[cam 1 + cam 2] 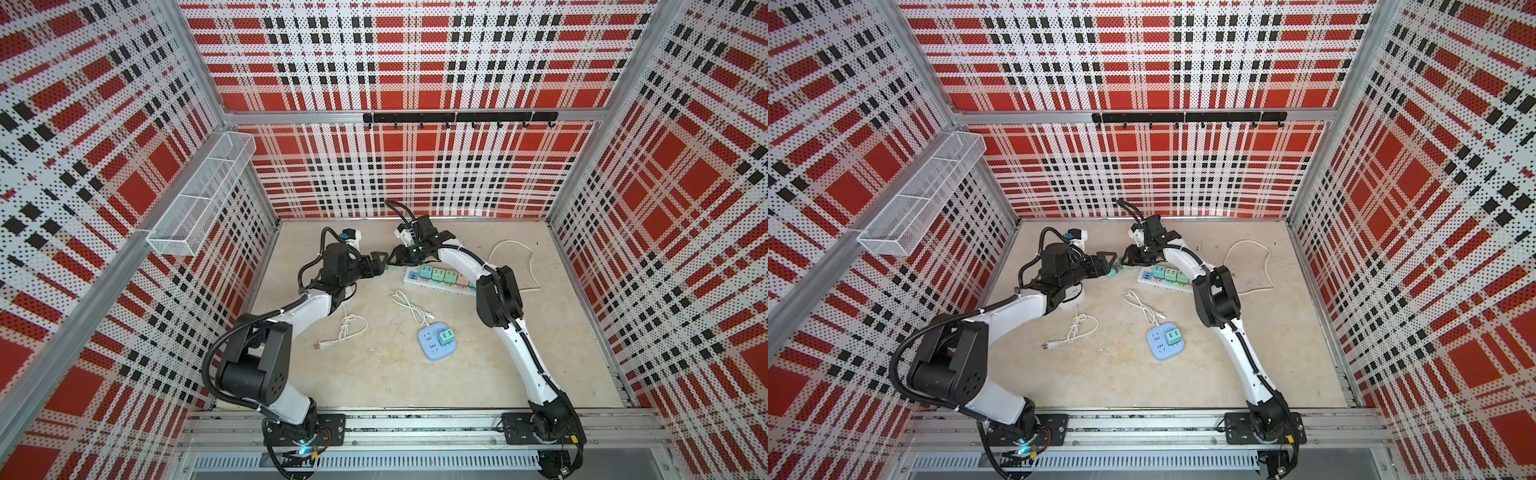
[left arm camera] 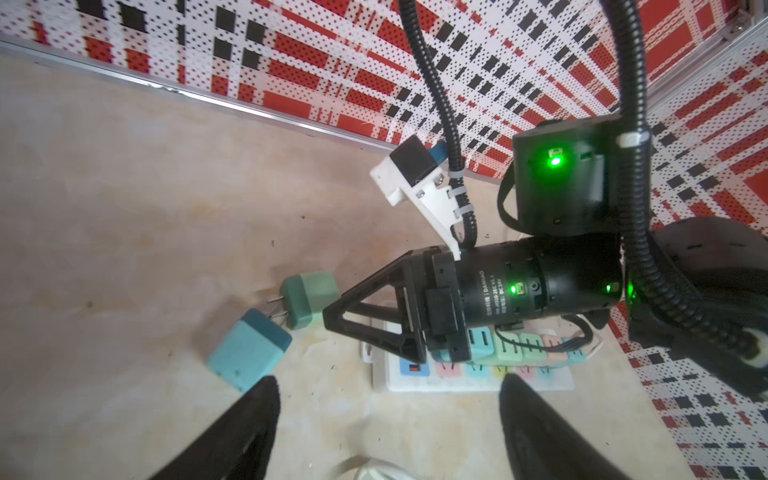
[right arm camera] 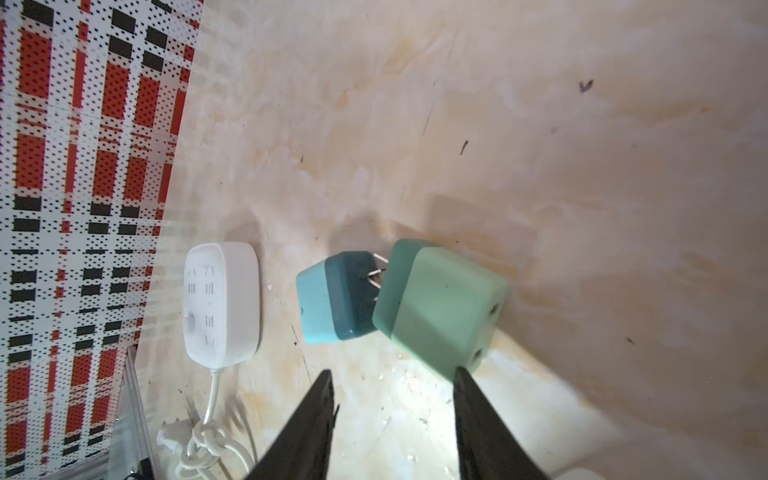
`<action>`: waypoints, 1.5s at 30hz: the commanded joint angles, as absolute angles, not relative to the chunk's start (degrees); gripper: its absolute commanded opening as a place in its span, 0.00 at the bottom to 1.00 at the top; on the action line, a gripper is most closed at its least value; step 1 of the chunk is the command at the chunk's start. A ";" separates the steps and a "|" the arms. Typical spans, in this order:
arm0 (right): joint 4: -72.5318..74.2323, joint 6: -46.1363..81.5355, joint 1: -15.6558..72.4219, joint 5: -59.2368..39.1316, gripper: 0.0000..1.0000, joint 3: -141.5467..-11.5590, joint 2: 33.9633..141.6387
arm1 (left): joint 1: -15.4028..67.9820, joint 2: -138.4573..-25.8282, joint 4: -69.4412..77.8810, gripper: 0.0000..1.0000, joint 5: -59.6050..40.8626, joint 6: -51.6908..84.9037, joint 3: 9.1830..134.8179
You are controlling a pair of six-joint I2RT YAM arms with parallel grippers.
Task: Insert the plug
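Spread and empty: left gripper (image 2: 387,378), right gripper (image 3: 392,371). The green plug (image 3: 440,307) and blue plug (image 3: 328,299) lie prong-to-prong; lifting one may snag the other.

Cameras, four: both top views high over the front rail (image 1: 415,428), facing down and back across the whole counter (image 1: 415,382); left and right wrist views low, close, facing each other, sharing the green plug (image 2: 309,297) and blue plug (image 3: 328,299).

Left tool (image 2: 386,378) and right tool (image 3: 392,370) nearly tip to tip, both jaws apart.
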State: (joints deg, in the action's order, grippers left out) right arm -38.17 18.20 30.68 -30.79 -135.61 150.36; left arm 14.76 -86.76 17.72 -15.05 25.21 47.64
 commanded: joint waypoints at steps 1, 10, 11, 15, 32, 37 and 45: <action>-40.83 14.09 31.80 -29.19 0.49 -137.02 151.94 | 14.15 -81.25 19.80 0.86 -7.84 24.19 44.27; -34.19 14.08 33.59 -19.43 0.50 -126.08 143.11 | 11.61 -69.21 20.45 0.90 -3.43 25.05 36.08; -32.51 14.32 33.62 -17.68 0.51 -124.91 142.12 | 11.37 -68.76 20.39 0.91 -3.47 24.98 35.73; -25.72 16.01 33.64 -14.81 0.50 -123.30 141.39 | 10.73 -68.12 20.44 0.91 -3.82 25.02 35.08; -32.25 20.48 34.45 -16.22 0.55 -141.32 155.48 | 10.72 -79.63 22.25 0.92 -9.84 24.60 41.83; -34.10 20.92 34.37 -17.27 0.51 -137.41 153.57 | 10.85 -84.08 22.69 0.92 -12.54 25.85 44.26; -34.03 20.01 35.12 -16.28 0.44 -124.60 147.01 | 10.98 -86.00 23.04 0.91 -14.12 25.93 44.24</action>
